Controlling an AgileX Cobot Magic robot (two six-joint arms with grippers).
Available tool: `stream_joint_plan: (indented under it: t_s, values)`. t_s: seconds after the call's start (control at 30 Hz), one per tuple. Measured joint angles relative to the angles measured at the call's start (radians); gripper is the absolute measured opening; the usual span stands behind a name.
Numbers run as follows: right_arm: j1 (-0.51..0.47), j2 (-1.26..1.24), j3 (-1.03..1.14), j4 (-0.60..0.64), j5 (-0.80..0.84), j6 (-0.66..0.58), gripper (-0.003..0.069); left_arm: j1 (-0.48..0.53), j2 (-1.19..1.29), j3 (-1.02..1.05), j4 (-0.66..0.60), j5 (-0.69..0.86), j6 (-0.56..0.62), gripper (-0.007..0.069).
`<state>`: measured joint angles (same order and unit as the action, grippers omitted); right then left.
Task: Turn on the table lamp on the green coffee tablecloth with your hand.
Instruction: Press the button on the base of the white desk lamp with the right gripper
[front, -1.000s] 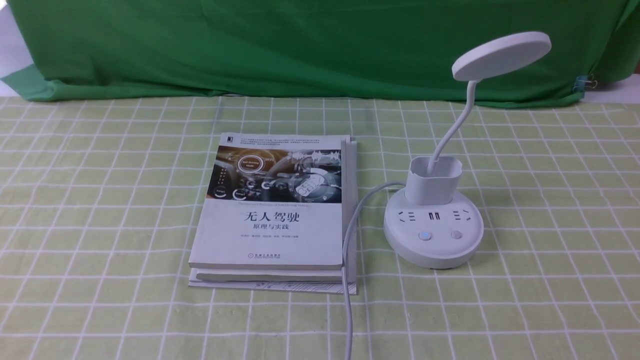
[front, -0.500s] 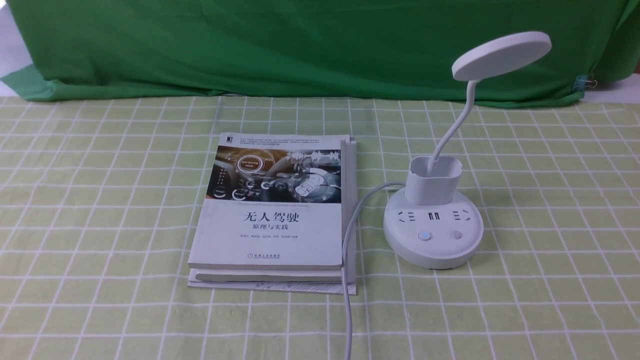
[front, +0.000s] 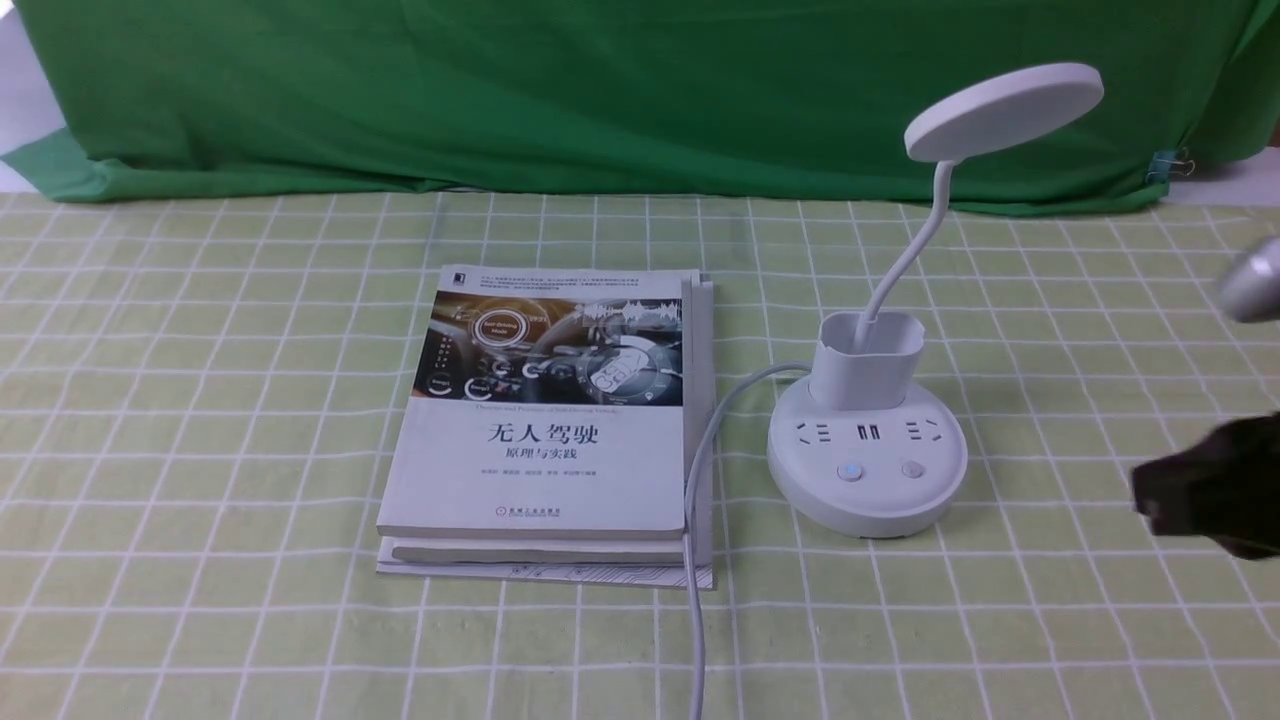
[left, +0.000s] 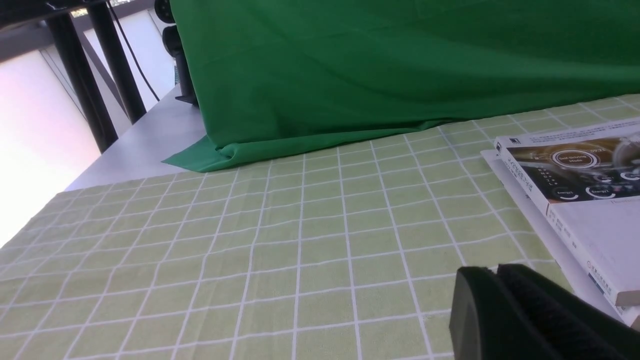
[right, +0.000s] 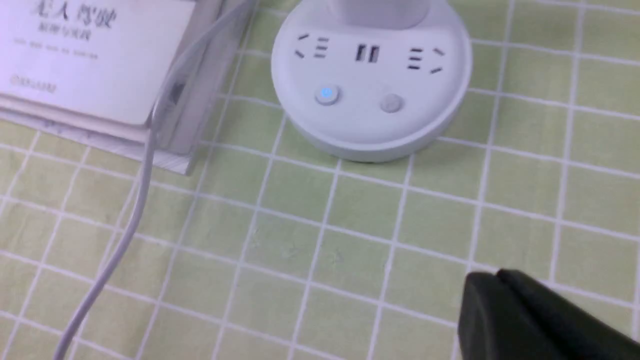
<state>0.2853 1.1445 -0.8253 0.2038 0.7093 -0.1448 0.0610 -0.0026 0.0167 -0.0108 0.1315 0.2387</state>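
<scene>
The white table lamp (front: 868, 455) stands on the green checked tablecloth (front: 200, 420), right of centre. Its disc head (front: 1003, 110) is dark. Its round base (right: 371, 85) has a button with a blue light (right: 326, 94) and a plain button (right: 391, 103). My right gripper (front: 1145, 497) is shut and empty. It has come in at the right edge, right of the base and apart from it; in the right wrist view its tip (right: 492, 280) is above bare cloth. My left gripper (left: 492, 272) is shut and empty, out of the front view.
Two stacked books (front: 550, 430) lie left of the lamp. The lamp's white cord (front: 695, 520) runs along their right edge toward the table's front. A dark green backdrop cloth (front: 600, 90) hangs at the back. A silver-grey part of the right arm (front: 1250, 280) shows at the right edge.
My right arm has entered the front view from the right edge; before, it was out of view. The lamp, books and cord have not moved.
</scene>
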Motion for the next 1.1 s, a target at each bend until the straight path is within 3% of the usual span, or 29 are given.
stream_joint_plan:
  t_s: [0.2,0.47,1.1]
  values:
    - [0.079,0.285,-0.119,-0.016,-0.074,-0.034,0.0031,0.0,0.0,0.0,0.0,0.0,0.0,0.0019]
    - [0.087,0.529,-0.221,-0.022,-0.102,-0.071,0.0031,0.0,0.0,0.0,0.0,0.0,0.0,0.0019]
    - [0.086,0.686,-0.335,-0.09,-0.118,-0.059,0.0031,0.0,0.0,0.0,0.0,0.0,0.0,0.0019]
